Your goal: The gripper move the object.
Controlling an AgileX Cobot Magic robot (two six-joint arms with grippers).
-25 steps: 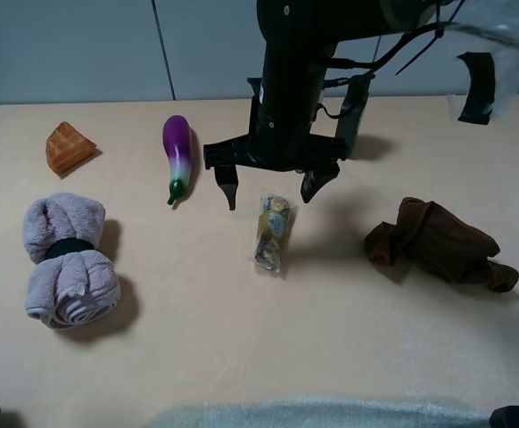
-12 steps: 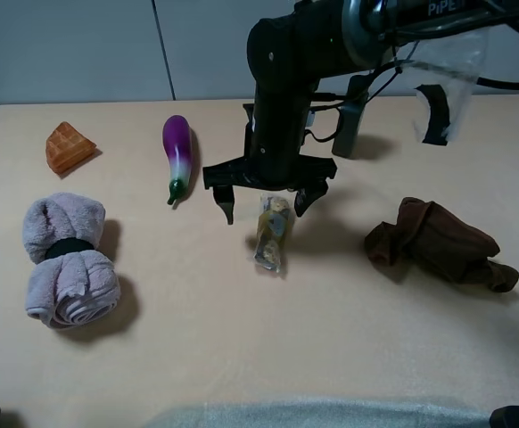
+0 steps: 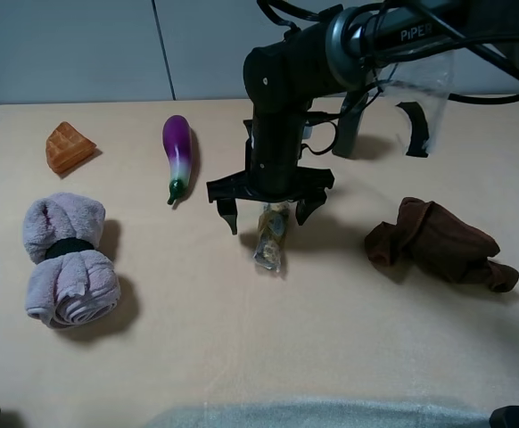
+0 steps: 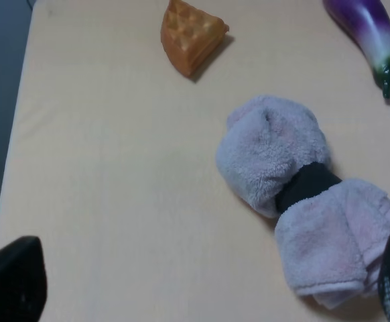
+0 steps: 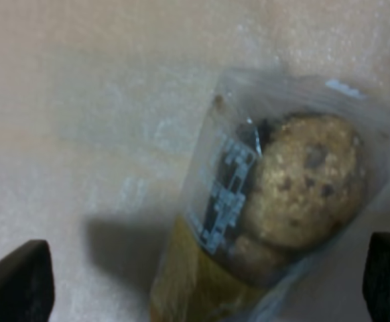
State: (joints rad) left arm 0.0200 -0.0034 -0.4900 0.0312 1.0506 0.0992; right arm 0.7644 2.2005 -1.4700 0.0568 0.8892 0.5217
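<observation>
The object (image 3: 271,242) is a small clear packet of brown and yellow snack pieces lying near the middle of the table. Its end fills the right wrist view as a packet (image 5: 295,181) holding a round brown cookie. My right gripper (image 3: 266,217) hangs low over the packet's far end, open, with one dark finger on each side of it and not touching it. Those fingertips (image 5: 14,282) show only at the corners of the right wrist view. My left gripper (image 4: 205,278) is open and empty near the rolled towel (image 4: 302,201).
A purple eggplant (image 3: 177,156) and an orange waffle wedge (image 3: 68,147) lie at the back left. The grey rolled towel (image 3: 68,259) sits at the left. A brown cloth (image 3: 438,241) lies at the right. A small black box (image 3: 347,125) stands behind the arm.
The right gripper has come down and a little forward, from above and behind the packet to straddling its far end. Its jaws stayed wide. The packet has not moved.
</observation>
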